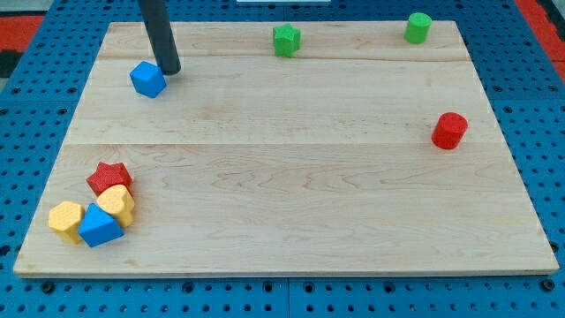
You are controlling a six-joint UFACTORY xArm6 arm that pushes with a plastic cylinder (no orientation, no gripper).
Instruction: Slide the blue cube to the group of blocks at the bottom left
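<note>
1. Our rod is coming down from the view's top left, and our tip point(170, 69) is resting on the wooden board point(300, 168) just beside the blue cube point(147, 79), at the cube's upper right edge; whether it is actually touching the cube we cannot tell.
2. We are carrying no jaws at all, only the plain rod, so nothing is clamping or holding anything.
3. The blue cube is sitting near the board's top left, well apart from the group at the bottom left.
4. That group is sitting tightly together: a red star point(109, 177), a yellow block point(116, 203) just below it, a second yellow block point(65, 219) to its left, and a blue block point(99, 226) between them at the front.
5. Along the top edge we are seeing a green star-like block point(286, 40) and a green cylinder point(418, 27); a red cylinder point(449, 130) is standing alone at the view's right.
</note>
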